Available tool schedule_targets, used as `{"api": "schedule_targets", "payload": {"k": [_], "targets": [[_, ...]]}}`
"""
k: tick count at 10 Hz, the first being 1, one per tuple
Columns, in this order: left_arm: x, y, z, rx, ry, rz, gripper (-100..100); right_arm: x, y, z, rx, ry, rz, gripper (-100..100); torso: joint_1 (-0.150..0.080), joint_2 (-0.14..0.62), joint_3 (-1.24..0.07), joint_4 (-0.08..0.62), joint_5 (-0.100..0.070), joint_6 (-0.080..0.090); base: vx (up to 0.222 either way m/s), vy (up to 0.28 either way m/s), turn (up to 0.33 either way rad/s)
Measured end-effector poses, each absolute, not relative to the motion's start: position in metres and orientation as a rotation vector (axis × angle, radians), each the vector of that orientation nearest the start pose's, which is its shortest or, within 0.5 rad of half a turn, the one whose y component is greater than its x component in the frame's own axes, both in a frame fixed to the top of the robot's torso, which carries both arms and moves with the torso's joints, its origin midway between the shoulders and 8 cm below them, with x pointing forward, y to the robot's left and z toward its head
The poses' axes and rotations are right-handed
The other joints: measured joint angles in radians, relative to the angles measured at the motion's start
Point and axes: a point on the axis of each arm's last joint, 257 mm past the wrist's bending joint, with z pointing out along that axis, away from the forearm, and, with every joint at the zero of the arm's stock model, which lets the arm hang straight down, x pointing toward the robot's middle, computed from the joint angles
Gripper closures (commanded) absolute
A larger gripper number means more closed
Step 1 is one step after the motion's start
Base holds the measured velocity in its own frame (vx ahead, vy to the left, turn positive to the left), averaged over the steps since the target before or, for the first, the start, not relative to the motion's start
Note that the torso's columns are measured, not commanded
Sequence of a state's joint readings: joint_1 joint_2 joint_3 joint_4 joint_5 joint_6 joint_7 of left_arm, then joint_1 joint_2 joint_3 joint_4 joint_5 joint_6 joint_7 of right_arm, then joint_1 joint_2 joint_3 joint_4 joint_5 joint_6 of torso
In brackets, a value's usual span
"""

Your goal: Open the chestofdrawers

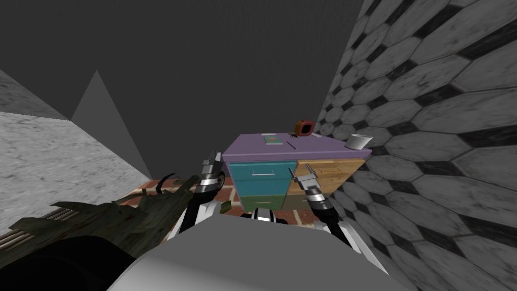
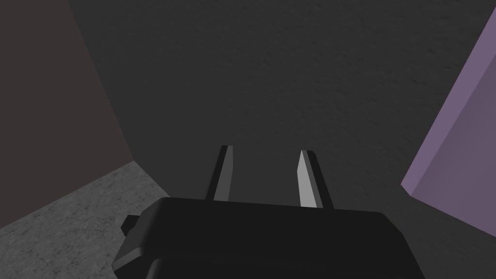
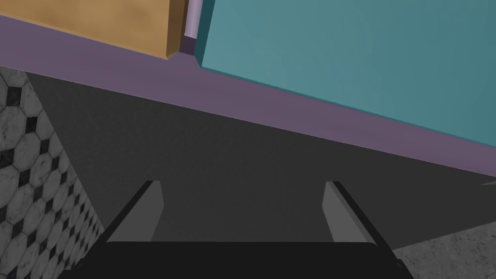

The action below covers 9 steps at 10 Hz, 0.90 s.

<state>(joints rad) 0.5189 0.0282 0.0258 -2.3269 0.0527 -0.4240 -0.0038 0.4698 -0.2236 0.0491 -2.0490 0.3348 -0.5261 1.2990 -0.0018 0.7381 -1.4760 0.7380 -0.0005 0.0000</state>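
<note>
Chest of drawers w/ purple top [image 1: 252,144], teal [image 1: 262,174] & wood-tone drawer fronts [image 1: 335,172], stands vs hex-tiled wall [image 1: 429,101], just ahead. White cup [image 1: 358,142] on top, at its wall-side corner. R gripper [image 1: 301,173] [image 3: 242,183] near the fronts, fingers spread wide, empty. L gripper [image 1: 213,157] [image 2: 265,150] beside chest's left edge, fingers apart w/ narrower gap, holding nothing.

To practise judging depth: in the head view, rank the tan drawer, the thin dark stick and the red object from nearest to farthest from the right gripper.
1. tan drawer, just beside the right gripper.
2. thin dark stick, on the purple top, towards its front.
3. red object, at the top's back edge.
</note>
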Motion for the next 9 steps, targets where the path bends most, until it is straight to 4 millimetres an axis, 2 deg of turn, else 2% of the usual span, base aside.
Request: {"api": "schedule_targets", "payload": {"k": [9], "targets": [[0.344, 0.293, 0.026, -0.702, 0.634, -1.292, 0, 0.388, -0.218, -0.112, -0.53, 1.05, -0.306, -100, 0.001, 0.0, 0.0, 0.0, 0.0, 0.0, -0.007, 0.042, -0.001]]}}
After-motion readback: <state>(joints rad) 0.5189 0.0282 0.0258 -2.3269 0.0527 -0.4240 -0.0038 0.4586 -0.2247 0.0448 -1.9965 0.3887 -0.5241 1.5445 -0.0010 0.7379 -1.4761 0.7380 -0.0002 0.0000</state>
